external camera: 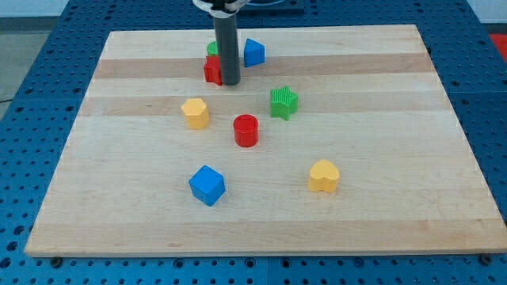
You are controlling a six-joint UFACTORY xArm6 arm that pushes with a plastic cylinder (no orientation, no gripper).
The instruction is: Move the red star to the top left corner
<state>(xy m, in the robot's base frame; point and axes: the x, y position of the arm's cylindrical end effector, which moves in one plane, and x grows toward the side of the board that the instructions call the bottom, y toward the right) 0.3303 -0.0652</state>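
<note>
Touching red star (211,70): my tip (230,82)

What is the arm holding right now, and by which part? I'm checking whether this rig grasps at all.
Nothing is held. My tip only rests on the board against the right side of the red star, a pushing contact.

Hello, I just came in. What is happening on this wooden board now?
A robot arm with a dark rod is pushing blocks on the wooden board. My tip stands against the right side of the red star, near the view's top, left of centre. A green block peeks out behind the star, and a blue block sits just right of the rod. The star has not reached the top left corner yet.
</note>
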